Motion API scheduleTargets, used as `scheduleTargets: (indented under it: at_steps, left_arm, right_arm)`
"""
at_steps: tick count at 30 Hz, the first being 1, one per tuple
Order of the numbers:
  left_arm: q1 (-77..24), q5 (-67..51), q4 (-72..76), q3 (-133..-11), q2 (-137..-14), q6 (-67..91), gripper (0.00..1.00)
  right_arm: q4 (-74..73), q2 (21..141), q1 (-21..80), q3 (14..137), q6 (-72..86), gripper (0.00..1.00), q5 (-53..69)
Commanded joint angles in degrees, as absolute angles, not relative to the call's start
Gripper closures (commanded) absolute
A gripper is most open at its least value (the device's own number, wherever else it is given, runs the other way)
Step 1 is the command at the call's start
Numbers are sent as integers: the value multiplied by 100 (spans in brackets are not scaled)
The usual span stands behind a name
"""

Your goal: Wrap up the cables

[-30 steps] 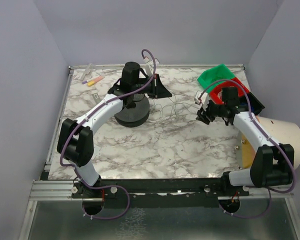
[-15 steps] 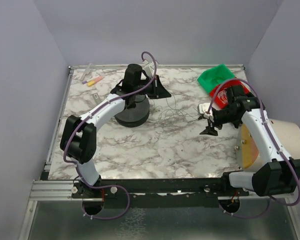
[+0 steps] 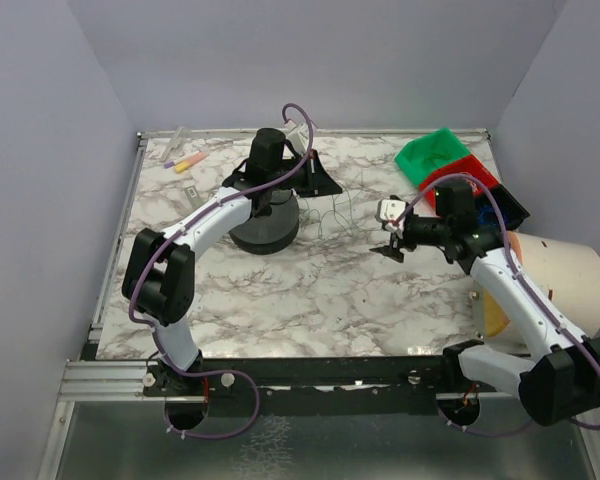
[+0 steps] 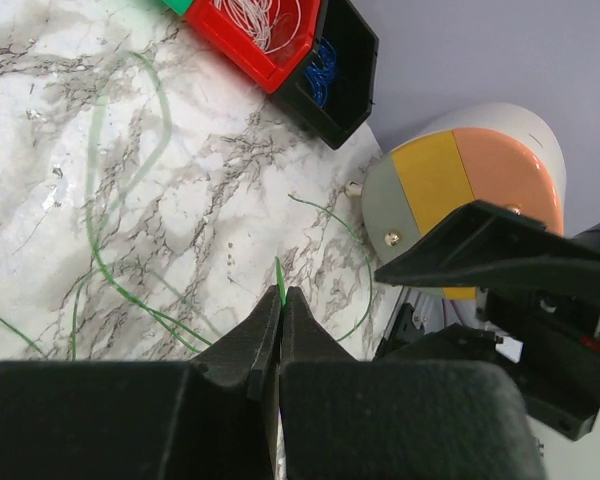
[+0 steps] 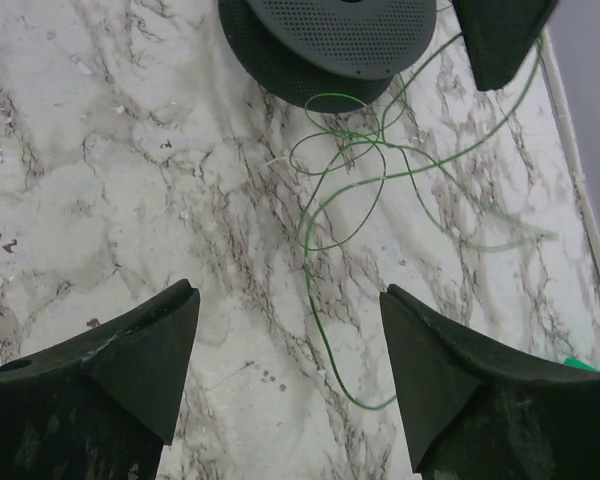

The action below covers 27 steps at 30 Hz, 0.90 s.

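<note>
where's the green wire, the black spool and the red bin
green wire (image 5: 306, 262), right wrist view, on the single strand below the loops
black spool (image 5: 340, 25), right wrist view, on its perforated top disc
red bin (image 4: 235, 50), left wrist view, on its near outer wall

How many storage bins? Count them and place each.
3, at the far right corner: green bin rearmost, red bin beside it, black bin at the right edge. None seems hidden.

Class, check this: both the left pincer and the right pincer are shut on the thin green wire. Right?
No. The right pincer is open, above the thin green wire, as the right wrist view shows. The left pincer is shut on it, seen in the left wrist view.
</note>
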State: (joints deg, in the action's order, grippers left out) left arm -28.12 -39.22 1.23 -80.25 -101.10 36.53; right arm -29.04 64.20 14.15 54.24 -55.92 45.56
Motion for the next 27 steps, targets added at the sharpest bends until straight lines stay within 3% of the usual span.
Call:
scheduleTargets:
  at_steps: [1, 5, 7, 8, 9, 10, 11, 13, 14, 17, 20, 23, 27]
  left_arm:
    - [-2775, -3815, 295, -8179, -10082, 3718, 100]
    - [-2777, -3832, 331, -8128, -10091, 3727, 100]
    - [-2777, -3831, 347, -8105, -10082, 3733, 100]
    - [-2773, -3826, 363, -8096, -10086, 3735, 100]
    - [-2772, -3824, 365, -8107, -10089, 3734, 100]
    - [-2772, -3819, 366, -8123, -10102, 3735, 100]
    - [-2772, -3815, 367, -8139, -10116, 3731, 100]
    - [-2775, -3820, 337, -8191, -10144, 3685, 99]
    - [-2771, -3810, 273, -8236, -10157, 3619, 92]
    - [-2710, -3764, -65, -8441, -10167, 3272, 42]
    - [-2470, -3636, -527, -8656, -9992, 2862, 5]
    - [-2002, -3586, -944, -8844, -9705, 2500, 1]
    - [-1441, -2512, -2331, -9420, -9487, 1368, 1]
  right_arm:
    - [-1682, 6681, 1742, 5104, -5050, 22, 3808]
    - [-1143, 6965, 1941, 5031, -4934, 22, 3058]
    - [-1101, 7102, 1976, 5026, -5000, 31, 2995]
    - [-1259, 7208, 1977, 5095, -5104, 43, 3109]
    - [-1455, 7321, 1978, 5186, -5168, 70, 3251]
    - [-1638, 7430, 1978, 5291, -5203, 90, 3346]
    - [-1815, 7528, 1978, 5391, -5222, 98, 3457]
    - [-2044, 7590, 1980, 5520, -5254, 99, 3531]
    - [-2040, 7556, 1978, 5537, -5190, 99, 3463]
    - [-1866, 7355, 1952, 5619, -4771, 100, 2853]
    - [-1921, 7140, 1667, 5871, -4459, 100, 2289]
    - [-2190, 6992, 1147, 6172, -4334, 100, 1807]
    - [-2450, 6735, 694, 6351, -4377, 100, 1107]
